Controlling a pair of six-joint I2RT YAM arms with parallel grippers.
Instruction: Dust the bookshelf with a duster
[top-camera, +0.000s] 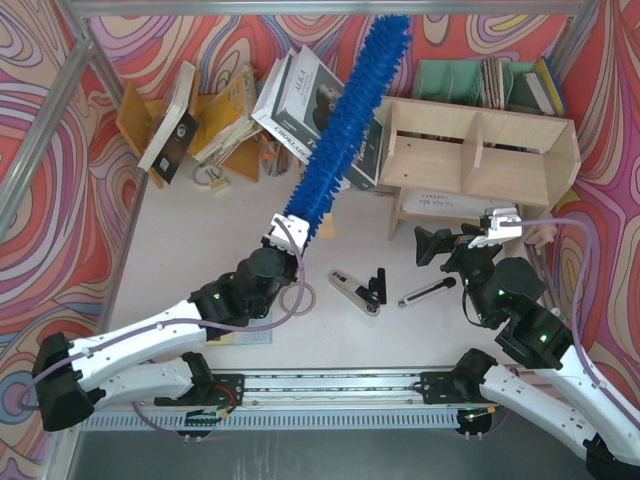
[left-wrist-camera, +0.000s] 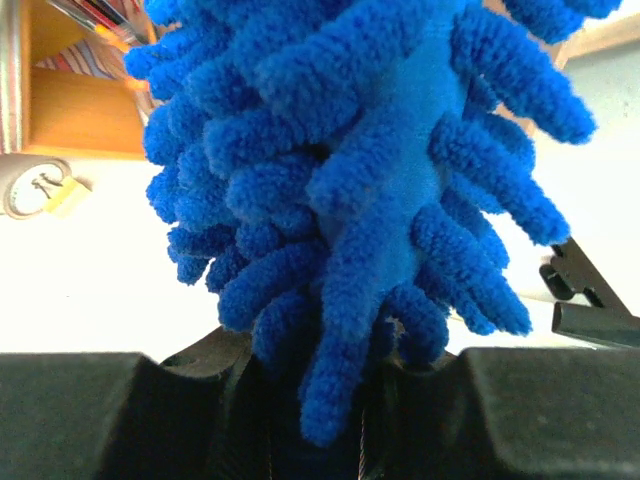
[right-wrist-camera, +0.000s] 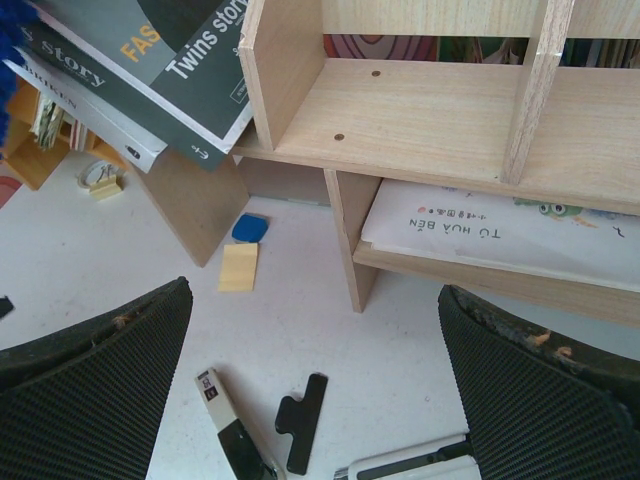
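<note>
From above, the left gripper (top-camera: 288, 230) sits near the middle of the bench, pressed together around the base of the duster (top-camera: 347, 112); the blue head slants away from it toward the far edge, its upper part passing just beside the left end of the bookshelf (top-camera: 480, 150), which stands toward the far right corner; held by its very end like this, the whole fluffy length is free to sweep. Whether the fibres touch the wood cannot be told from this height. The right gripper (top-camera: 452, 243) hangs before the shelf's near face, toward the right edge, holding nothing; my guess is that it waits there out of the duster's way. A utility knife (top-camera: 355, 292) and a black clip (top-camera: 378, 285) lie between the two arms, toward the near edge.

On the left wrist, blue strands fill the middle of the view; the duster's base is wedged between the two black fingers (left-wrist-camera: 80, 410), which pinch it from both sides; the hold looks deep, so it should not swivel in a stroke.

On the right wrist, the fingers are spread wide with a stapler, a black clip and a utility knife on the bench between them; the camera looks into the shelf's left bay; the upper board is bare, a thin booklet (right-wrist-camera: 500, 225) lies flat on the lower tier, and books (right-wrist-camera: 150, 70) lean against the left end panel. I judge the dusting to be under way and far from finished; those leaning books crowd the end nearest the duster and could be knocked.
</note>
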